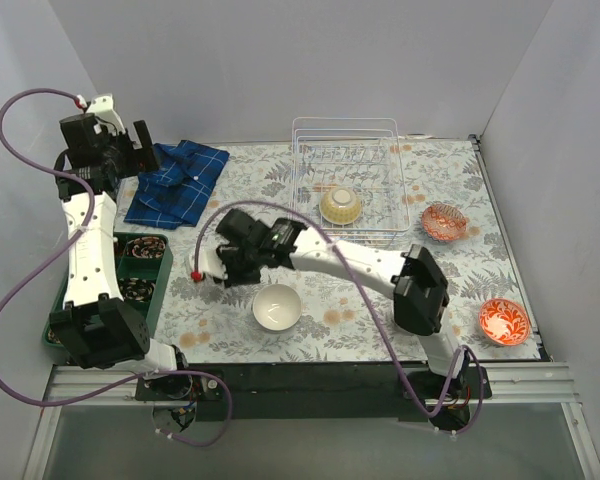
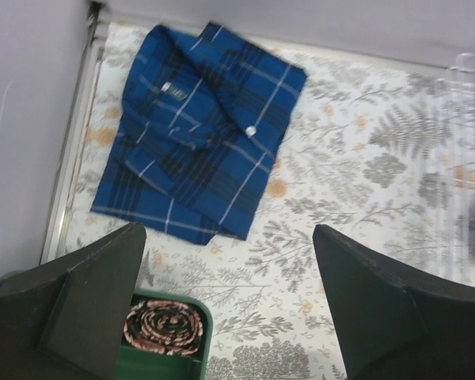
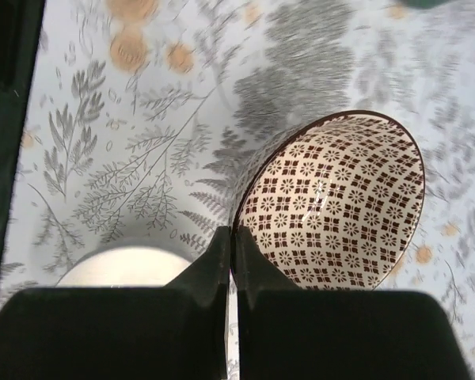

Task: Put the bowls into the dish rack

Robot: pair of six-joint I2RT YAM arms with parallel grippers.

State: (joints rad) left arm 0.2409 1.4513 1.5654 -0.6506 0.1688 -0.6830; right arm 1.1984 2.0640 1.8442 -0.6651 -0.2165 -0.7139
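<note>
Overhead, the dish rack [image 1: 345,160] stood at twelve o'clock on the table [image 1: 230,330], with a cream bowl [image 1: 340,205] already lying in its near part; a white bowl [image 1: 277,306] sat on the table at about seven o'clock from the rack; a red bowl [image 1: 443,221] lay just beside the rack at four o'clock and a second red bowl [image 1: 503,321] farther off at five; the green tray [image 1: 166,290] lay at nine o'clock of the table. The right gripper [image 1: 210,268] reached across just beside the tray, its catch hidden beneath it; the left gripper [image 1: 120,150] hung raised at ten o'clock near the blue plaid cloth [image 1: 175,180].

From the left wrist, the left gripper [image 2: 228,233] stood wide apart with nothing between its jaws; the cloth lay at twelve o'clock, the tray's corner at seven.

From the right wrist, the right gripper [image 3: 231,257] was pinched closed on the rim of a brown-patterned bowl [image 3: 332,206], which spread toward two o'clock; whether the bowl was clear of the table could not be told.

The step in hand looked like the pick-up of this bowl; the next move would call for a lift, then a carry toward one o'clock over the rack's near wall, steady enough that the thin rim pinch does not let the bowl swing.
</note>
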